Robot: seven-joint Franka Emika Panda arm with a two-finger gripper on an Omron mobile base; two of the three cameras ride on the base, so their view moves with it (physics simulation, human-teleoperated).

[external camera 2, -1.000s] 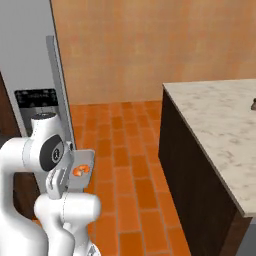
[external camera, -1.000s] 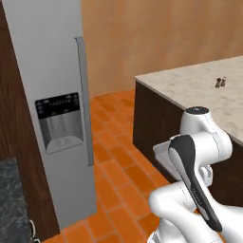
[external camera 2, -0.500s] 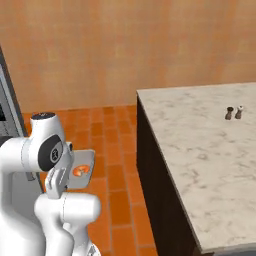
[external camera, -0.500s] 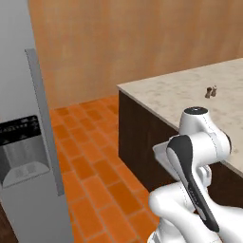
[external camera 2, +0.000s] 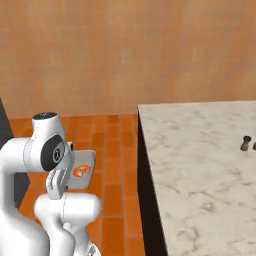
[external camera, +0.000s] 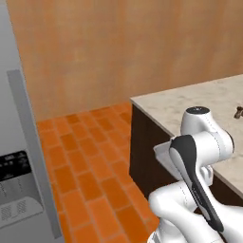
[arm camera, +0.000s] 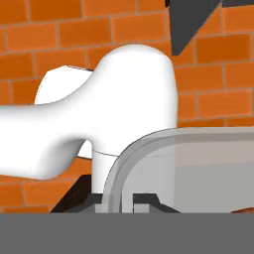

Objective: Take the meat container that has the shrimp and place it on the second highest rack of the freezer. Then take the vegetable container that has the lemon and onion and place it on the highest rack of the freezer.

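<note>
The robot holds a grey tray (external camera 2: 82,169) up in the air, close to its own white body and above the orange brick floor (external camera: 90,156). In the tray lies the little orange shrimp (external camera 2: 79,171). In the right base view the tray sits just to the right of the arm's round head joint. In the left base view a corner of the tray (external camera: 163,153) peeks out to the left of the arm.

In the hand view the gripper (arm camera: 122,200) is pinched shut on the tray's rim (arm camera: 116,178). One dark fingertip is on each side of the rim. The tray's pale inside spreads to the right of the fingers, and a bit of orange shows at its bottom right corner.

The freezer (external camera: 16,156) stands at the far left in the left base view. Its grey door is open. A long handle (external camera: 33,142) runs down it, and a dark panel (external camera: 14,166) is on its front. The tray is well apart from the freezer.

To the right is a counter (external camera 2: 200,160) with a pale stone top and a dark side. Two small dark shakers (external camera 2: 246,143) stand on it, far from the robot. Behind everything is a tan wall (external camera 2: 125,50).
</note>
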